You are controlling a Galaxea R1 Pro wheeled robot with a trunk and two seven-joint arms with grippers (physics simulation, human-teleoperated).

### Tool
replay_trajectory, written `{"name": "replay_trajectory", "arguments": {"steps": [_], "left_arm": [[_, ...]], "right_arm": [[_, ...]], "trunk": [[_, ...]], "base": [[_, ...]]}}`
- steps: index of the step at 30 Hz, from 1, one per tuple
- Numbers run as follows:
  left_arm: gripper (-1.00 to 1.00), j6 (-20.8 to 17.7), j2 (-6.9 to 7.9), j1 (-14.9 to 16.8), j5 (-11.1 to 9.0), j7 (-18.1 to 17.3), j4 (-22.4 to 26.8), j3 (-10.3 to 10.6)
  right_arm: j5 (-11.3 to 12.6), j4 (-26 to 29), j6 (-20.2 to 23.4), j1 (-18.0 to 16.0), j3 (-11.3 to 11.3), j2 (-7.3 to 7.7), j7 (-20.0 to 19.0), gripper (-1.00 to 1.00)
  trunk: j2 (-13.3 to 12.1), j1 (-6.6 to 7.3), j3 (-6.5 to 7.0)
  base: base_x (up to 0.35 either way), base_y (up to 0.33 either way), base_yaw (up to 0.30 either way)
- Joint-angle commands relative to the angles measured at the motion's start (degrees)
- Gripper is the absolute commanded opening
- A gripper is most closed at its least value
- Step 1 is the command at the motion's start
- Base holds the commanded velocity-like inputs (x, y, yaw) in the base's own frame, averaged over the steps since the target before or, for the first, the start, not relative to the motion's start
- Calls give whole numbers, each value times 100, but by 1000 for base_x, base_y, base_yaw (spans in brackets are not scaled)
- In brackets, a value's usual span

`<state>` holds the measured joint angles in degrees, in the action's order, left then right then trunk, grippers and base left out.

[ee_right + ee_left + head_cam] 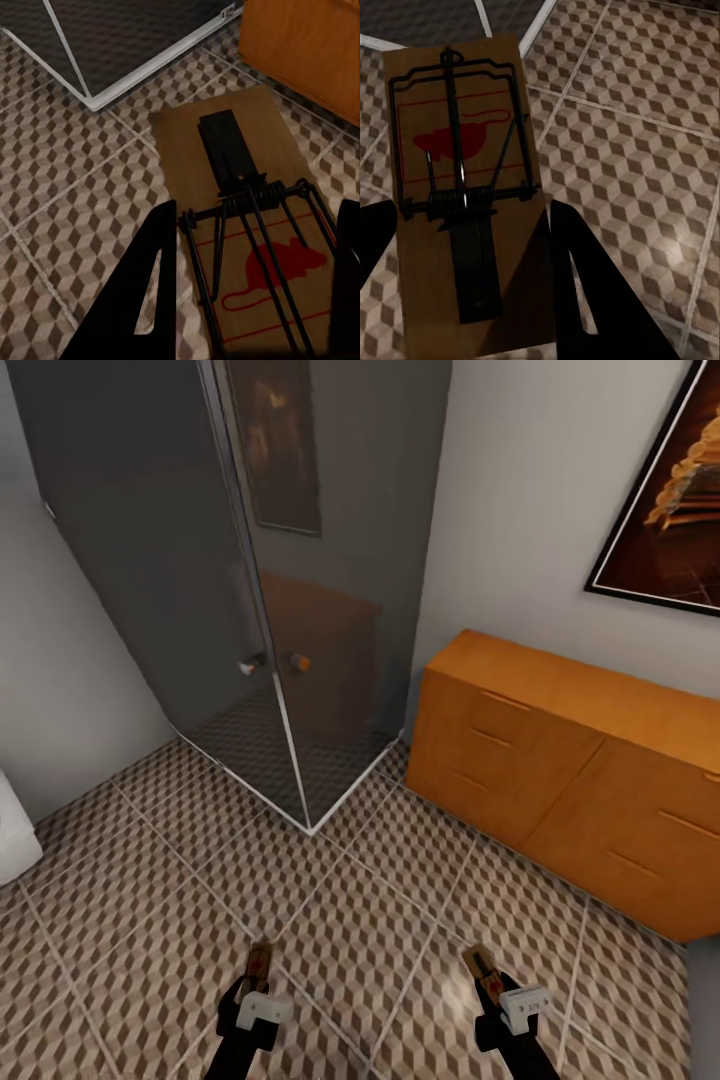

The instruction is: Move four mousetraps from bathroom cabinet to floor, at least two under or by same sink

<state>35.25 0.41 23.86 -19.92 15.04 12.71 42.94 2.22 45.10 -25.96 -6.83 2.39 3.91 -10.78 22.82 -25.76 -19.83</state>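
Low in the head view, each of my grippers holds a mousetrap above the bathroom floor (pixel 360 920). The left gripper (pixel 257 978) is shut on a tan mousetrap (pixel 260 958); in the left wrist view that board (pixel 457 187), with its dark spring bar and red mouse mark, sits between the black fingers (pixel 585 300). My right gripper (pixel 492 982) is shut on a second mousetrap (pixel 480 965), seen close in the right wrist view (pixel 247 217) between its fingers (pixel 150 285). The orange-brown cabinet (pixel 570 780) stands ahead to the right, all drawers closed, its top bare.
A dark glass shower enclosure (pixel 250 590) with a white base frame fills the corner ahead on the left. A framed picture (pixel 670 500) hangs above the cabinet. A white fixture (pixel 12 840) pokes in at the left edge. Patterned tiles stretch between me and the shower.
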Motion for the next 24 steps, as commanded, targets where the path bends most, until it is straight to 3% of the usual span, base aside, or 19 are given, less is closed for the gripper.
{"name": "replay_trajectory", "arguments": {"steps": [1,7,9,12,14,16,18,24], "left_arm": [[-100,8,3,5,-21,49,3,50],[-100,14,53,5,-38,86,14,15],[-100,31,118,5,-87,93,22,-103],[-100,297,292,5,-267,92,35,-764],[-100,557,390,5,-365,64,30,-1516],[-100,679,442,5,-401,7,6,-2001],[-100,731,468,5,-415,-120,-83,-2203],[-100,886,559,5,-417,-633,-613,-2328]], "right_arm": [[33,-1,-15,-2,10,4,-20,-100],[33,-1,-15,-2,7,4,-20,-100],[33,-1,-15,-2,7,4,-20,-100],[33,-1,-18,-2,7,6,-23,-100],[33,-1,-19,-2,7,8,-21,-100],[33,-1,-16,-2,7,7,-26,-100],[33,-1,-17,-2,7,6,-26,-100],[33,-1,-21,-2,14,6,-29,-100]], "trunk": [[10,-3,-9],[10,-3,-9],[10,-3,-9],[10,-3,-9],[10,-3,-9],[10,-3,-9],[10,-3,-9],[10,-3,-9]], "base": [[0,0,286],[0,0,286],[0,0,286],[0,0,286],[0,0,286],[0,0,286],[0,0,286],[0,0,286]]}}
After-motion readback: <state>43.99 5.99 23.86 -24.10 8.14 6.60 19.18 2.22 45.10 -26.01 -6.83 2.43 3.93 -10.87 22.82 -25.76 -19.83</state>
